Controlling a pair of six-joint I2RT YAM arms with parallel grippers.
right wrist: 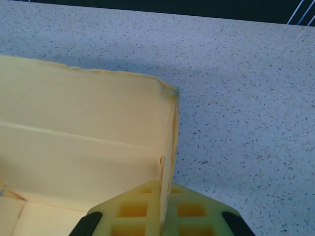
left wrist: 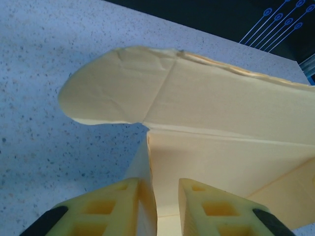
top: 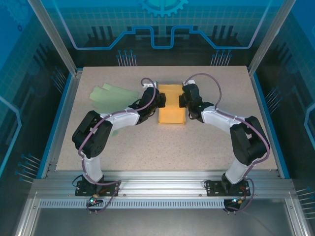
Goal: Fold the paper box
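Right hand pinches a wall of the paper box; left hand is slightly open. Walls up, flap not tucked.

Top view: L arm and R arm cover the paper box at its L and R edges, so contact there can't be made out. The green sheets are too small to tell what they are.

L wrist view: left fingers cut off at bottom edge; box runs off R and bottom edges.

R wrist view: right fingers cut off at bottom; box runs off L and bottom edges.
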